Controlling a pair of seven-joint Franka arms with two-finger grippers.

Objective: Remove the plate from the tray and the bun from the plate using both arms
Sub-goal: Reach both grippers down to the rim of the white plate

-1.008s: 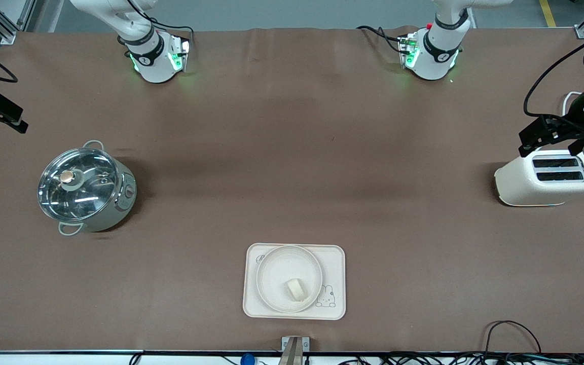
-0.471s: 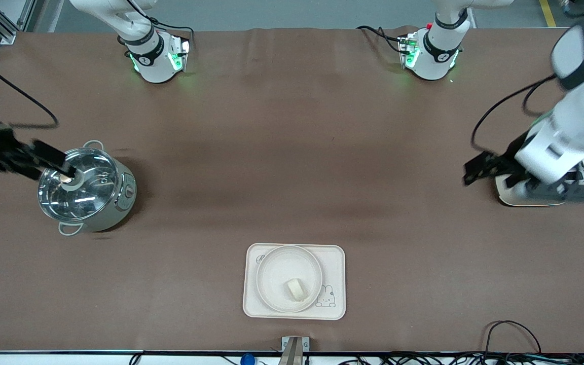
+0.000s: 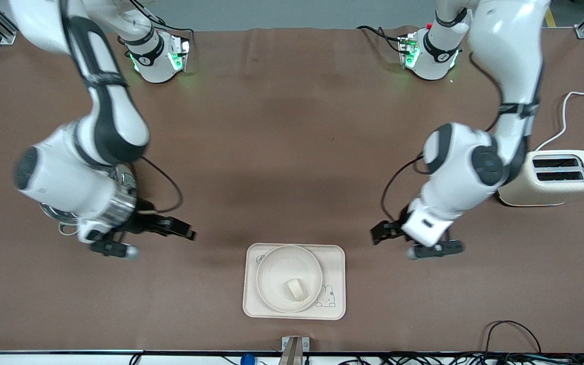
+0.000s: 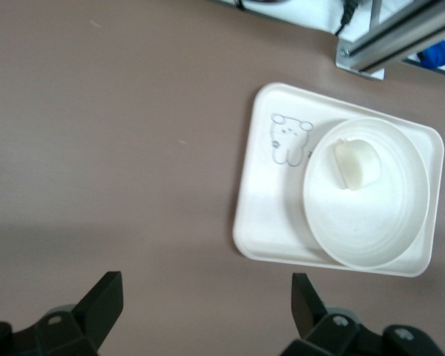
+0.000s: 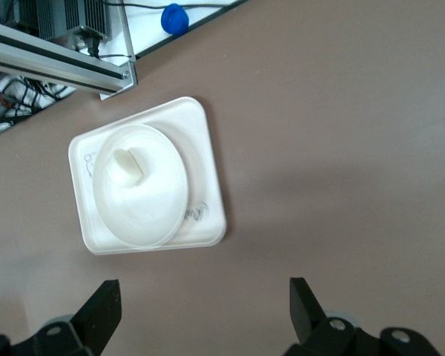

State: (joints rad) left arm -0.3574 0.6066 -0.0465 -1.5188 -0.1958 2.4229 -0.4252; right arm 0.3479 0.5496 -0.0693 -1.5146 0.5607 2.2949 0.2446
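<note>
The tray (image 3: 294,281) lies near the front camera, between the two arms, with the plate (image 3: 289,278) on it and the bun (image 3: 295,289) on the plate. The right gripper (image 3: 183,233) and the left gripper (image 3: 380,234) hang over bare table, one at each short end of the tray, both with fingers apart and holding nothing. Neither seems clearly closer to the plate.

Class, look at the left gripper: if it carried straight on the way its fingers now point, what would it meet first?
Probably the bare brown table. The left gripper, open, points down at cloth short of the tray; depth is hard to judge.
</note>
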